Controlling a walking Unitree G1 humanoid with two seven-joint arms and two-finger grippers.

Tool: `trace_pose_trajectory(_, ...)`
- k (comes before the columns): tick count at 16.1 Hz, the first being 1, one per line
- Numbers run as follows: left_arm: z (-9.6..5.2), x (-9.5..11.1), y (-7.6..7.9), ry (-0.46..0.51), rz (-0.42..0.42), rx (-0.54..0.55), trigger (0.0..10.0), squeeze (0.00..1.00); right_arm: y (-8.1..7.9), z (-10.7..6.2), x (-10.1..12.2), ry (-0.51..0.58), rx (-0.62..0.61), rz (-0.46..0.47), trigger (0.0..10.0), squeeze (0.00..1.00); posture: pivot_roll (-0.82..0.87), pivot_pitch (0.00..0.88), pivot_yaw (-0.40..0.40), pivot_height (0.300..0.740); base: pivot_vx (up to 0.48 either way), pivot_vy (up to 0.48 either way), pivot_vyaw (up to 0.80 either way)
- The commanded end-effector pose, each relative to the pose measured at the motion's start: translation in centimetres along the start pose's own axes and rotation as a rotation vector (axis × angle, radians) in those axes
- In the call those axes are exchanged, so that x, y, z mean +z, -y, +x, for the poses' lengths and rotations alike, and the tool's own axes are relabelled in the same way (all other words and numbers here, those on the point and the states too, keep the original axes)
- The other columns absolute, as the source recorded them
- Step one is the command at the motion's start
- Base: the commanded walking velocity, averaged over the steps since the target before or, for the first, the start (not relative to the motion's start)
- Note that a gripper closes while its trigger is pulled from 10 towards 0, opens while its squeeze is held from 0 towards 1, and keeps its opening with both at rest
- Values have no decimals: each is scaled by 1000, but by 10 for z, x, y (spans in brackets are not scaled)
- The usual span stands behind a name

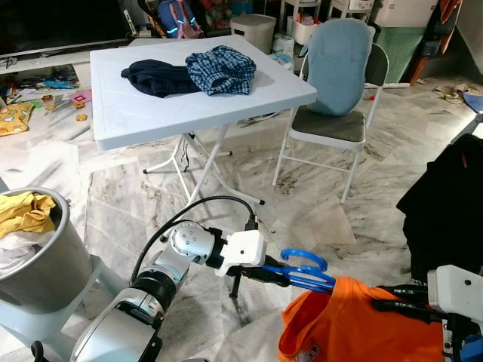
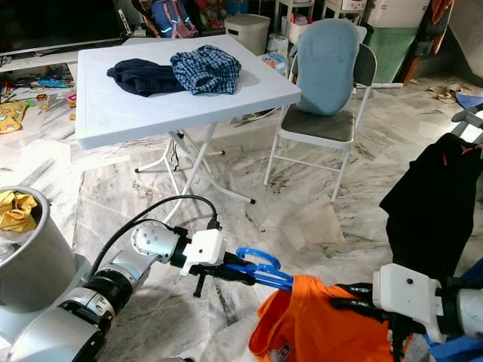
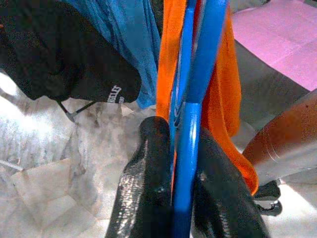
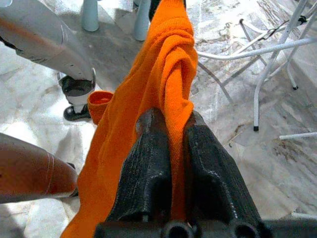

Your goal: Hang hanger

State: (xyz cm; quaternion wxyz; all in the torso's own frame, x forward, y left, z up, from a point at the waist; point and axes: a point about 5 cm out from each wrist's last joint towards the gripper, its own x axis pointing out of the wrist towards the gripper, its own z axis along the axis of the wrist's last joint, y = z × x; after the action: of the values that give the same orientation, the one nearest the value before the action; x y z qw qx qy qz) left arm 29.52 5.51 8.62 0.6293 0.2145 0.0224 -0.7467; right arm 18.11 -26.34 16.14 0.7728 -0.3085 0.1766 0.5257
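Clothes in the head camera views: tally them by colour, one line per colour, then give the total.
Orange: 1, the orange shirt on the blue hanger, which the left pincer grips; the right pincer pinches the shirt
Navy: 1, the dark garment on the white table
Blue plaid: 1, the checked shirt beside it
Black: 1, the hanging garment
Yellow: 1, the cloth in the grey bucket
White: 1, the cloth beside the yellow one
Blue: 1, the garment at the lower right
Total: 7

Part of the blue hanger (image 1: 302, 270) lies hidden inside the orange shirt (image 1: 362, 324), whose lower part runs off the picture's edge. A black garment (image 2: 434, 207) is cut off at right, its support unseen; the grey bin (image 1: 38, 256) is cropped at left.
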Motion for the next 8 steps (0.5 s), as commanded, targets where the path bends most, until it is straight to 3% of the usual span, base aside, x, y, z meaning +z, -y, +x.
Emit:
trace_pose_trajectory(1, 0, 4, -4, 0, 8, -3, 0, 0, 2, 1, 4, 12, 9, -30, 10000, 0, -8, 0, -8, 740, 0, 0, 0)
trace_pose_trajectory(7, -3, 2, -5, -4, -3, 11, 0, 0, 11, 6, 2, 23, -60, -2, 10000, 0, -6, 0, -12, 740, 0, 0, 0)
trace_pose_trajectory(8, -3, 2, -5, -4, -8, 12, 0, 0, 13, 6, 0, 24, -67, 26, 10000, 129, -5, 0, -12, 740, 0, 0, 0)
